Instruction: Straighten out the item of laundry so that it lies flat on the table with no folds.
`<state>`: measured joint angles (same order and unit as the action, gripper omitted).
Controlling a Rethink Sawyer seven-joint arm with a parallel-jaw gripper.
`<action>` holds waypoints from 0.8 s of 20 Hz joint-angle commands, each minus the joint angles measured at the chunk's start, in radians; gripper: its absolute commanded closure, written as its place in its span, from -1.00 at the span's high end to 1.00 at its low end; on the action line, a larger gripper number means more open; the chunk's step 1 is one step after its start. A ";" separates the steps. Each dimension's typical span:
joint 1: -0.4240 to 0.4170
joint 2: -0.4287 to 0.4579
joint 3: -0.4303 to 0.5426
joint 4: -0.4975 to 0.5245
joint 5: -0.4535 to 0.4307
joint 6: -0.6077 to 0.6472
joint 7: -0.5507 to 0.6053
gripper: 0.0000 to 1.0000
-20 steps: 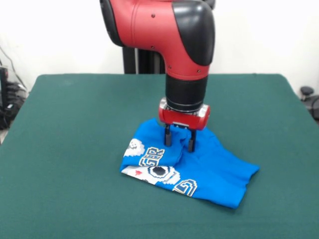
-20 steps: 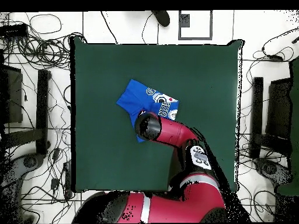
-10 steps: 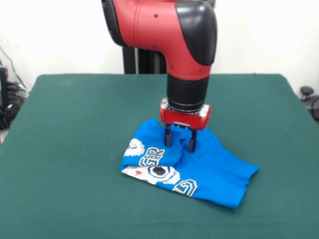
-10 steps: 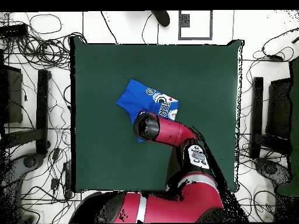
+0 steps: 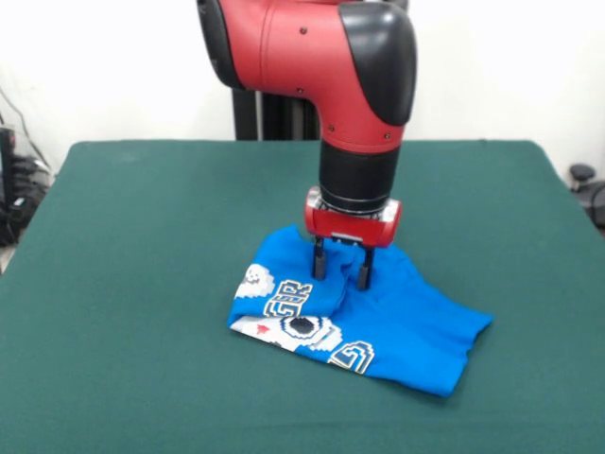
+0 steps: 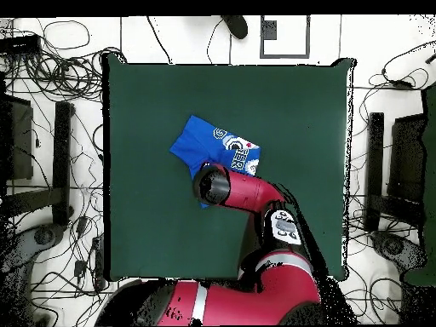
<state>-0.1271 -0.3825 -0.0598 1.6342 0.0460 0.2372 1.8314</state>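
Green table (image 5: 142, 246), crumpled blue shirt (image 5: 416, 331), lettering partly readable; pincer (image 5: 341, 272) open

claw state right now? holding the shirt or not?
Claw: open, fingers apart with their tips down at the blue T-shirt. Not clamped on it; the shirt lies rumpled on the table.

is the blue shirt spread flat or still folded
Folded. The T-shirt lies bunched, its graphic doubled over at one edge, gripper fingers open on it.
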 commanded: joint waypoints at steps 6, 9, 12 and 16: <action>0.023 0.097 0.076 -0.084 -0.029 0.020 0.069 1.00; 0.029 0.098 0.069 -0.085 -0.027 0.024 0.073 1.00; 0.028 0.109 0.069 -0.093 -0.030 0.019 0.069 1.00; 0.013 0.110 0.089 -0.089 -0.055 0.020 0.041 -1.00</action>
<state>-0.1268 -0.3804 -0.0625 1.6226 0.0356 0.2513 1.8314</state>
